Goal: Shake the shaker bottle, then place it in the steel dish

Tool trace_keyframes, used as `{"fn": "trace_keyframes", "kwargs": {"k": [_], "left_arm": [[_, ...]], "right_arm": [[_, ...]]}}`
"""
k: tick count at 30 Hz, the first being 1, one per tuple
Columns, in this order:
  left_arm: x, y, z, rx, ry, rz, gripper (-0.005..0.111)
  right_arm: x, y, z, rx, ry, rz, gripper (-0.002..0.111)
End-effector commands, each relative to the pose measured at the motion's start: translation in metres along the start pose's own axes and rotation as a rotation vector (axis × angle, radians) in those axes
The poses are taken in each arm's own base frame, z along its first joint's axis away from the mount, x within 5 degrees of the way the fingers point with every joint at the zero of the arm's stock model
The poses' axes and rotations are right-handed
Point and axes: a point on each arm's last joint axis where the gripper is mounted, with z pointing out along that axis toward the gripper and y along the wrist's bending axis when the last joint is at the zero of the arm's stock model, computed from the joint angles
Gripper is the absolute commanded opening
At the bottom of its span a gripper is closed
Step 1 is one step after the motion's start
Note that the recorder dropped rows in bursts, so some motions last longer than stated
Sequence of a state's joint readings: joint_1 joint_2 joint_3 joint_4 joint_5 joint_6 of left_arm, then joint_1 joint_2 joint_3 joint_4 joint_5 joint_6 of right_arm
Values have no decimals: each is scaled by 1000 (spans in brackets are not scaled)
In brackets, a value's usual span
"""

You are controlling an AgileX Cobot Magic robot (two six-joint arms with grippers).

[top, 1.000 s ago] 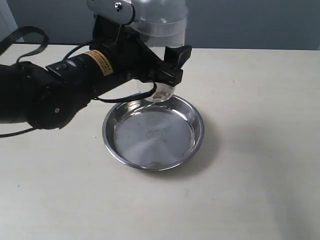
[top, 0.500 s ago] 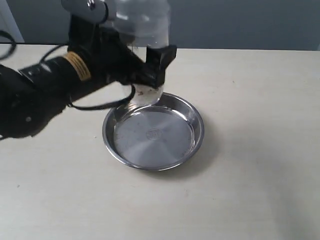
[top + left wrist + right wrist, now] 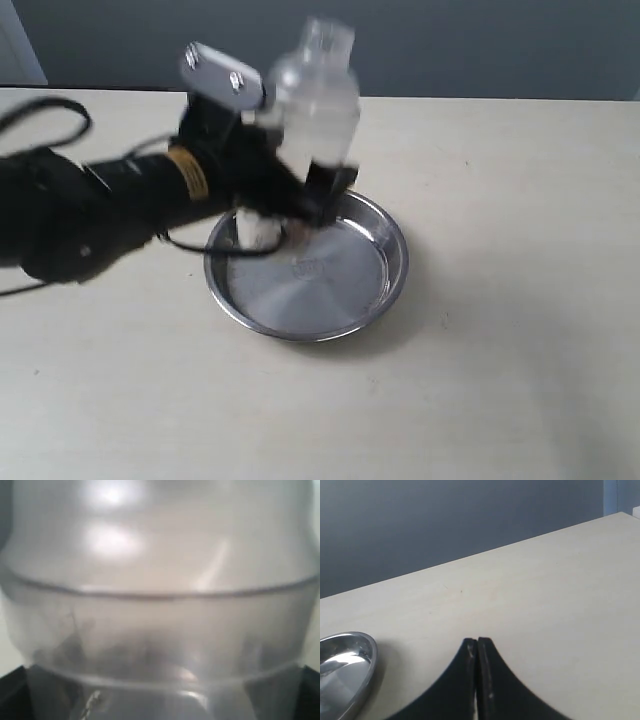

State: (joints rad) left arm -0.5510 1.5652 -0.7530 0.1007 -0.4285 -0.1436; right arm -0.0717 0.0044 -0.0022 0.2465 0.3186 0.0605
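The left gripper [image 3: 296, 196] is clamped on the bottle [image 3: 314, 108], which hangs blurred and slightly tilted, cap up, over the left side of the dish [image 3: 396, 262]. I cannot tell whether its base touches. The shake looks to be in hand. Next comes steadying the bottle upright, lowering it onto the flat bottom, then letting go. The right gripper [image 3: 477, 672], jaws together, hangs over the table [image 3: 545, 590], empty.

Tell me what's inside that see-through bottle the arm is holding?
The upper part of the shaker bottle looks empty. Near its bottom sit blurred brownish and whitish bits. The frosted wall, the blur and the jaws hide what they are.
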Motion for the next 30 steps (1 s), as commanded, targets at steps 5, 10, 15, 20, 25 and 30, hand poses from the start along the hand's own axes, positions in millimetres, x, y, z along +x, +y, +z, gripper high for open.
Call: {"fn": "trace_keyframes", "kwargs": {"k": [5, 10, 15, 20, 25, 30], "left_arm": [[7, 19, 14, -89, -39, -92, 0], [-29, 9, -4, -32, -104, -3, 0], [-6, 9, 6, -19, -89, -10, 0], [-54, 9, -21, -47, -188, 0, 0], [27, 20, 6, -114, 87, -170, 0], [-34, 6, -21, -18, -182, -19, 0]], "right_arm": [[0, 0, 0, -3, -12, -5, -1], [0, 0, 0, -3, -12, -5, -1], [0, 0, 0, -3, -12, -5, -1], [0, 0, 0, -3, -12, -5, -1], [0, 0, 0, -3, -12, -5, -1], [0, 0, 0, -3, -12, -5, -1]]}}
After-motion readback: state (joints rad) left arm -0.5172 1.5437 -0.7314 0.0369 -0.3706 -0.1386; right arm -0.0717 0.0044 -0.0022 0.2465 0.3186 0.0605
